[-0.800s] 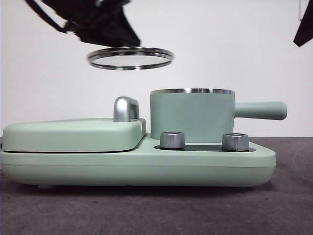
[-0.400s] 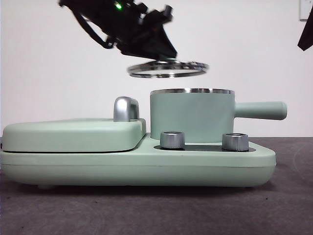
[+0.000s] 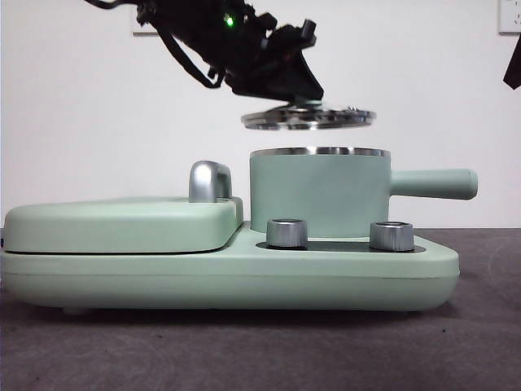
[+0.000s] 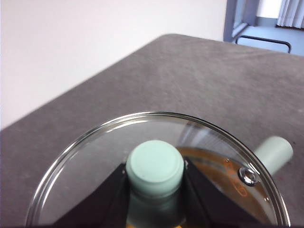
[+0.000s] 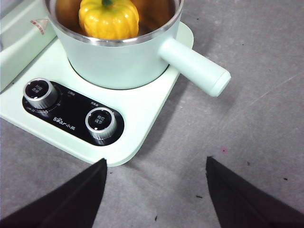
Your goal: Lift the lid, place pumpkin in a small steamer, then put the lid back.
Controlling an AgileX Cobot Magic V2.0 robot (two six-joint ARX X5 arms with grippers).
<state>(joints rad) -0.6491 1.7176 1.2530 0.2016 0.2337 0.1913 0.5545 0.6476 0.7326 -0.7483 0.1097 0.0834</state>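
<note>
Your left claw (image 4: 154, 190) grips the lid (image 3: 308, 118) by its mint-green knob (image 4: 155, 166), jaws pressed against either side of it, and holds it in the air just above the small steamer (image 3: 319, 194), not touching the steel rim. In the front view the lid sits slightly left of the pot's centre and looks a little tilted; if you lower it this way, I judge that one edge may catch the rim and leave the lid cocked or sliding off toward the flat hinged cover (image 3: 122, 224) on the left. The pumpkin (image 5: 109, 18) already lies inside the steamer, and its stem may rise near the rim, so a hard descent could press the glass onto it. The grip on the smooth knob could also slip if you release before the lid is seated. Your right claw (image 5: 154, 190) waits with jaws spread wide over the tabletop (image 5: 247, 123), near the base (image 5: 142, 128) with the two knobs.
</note>
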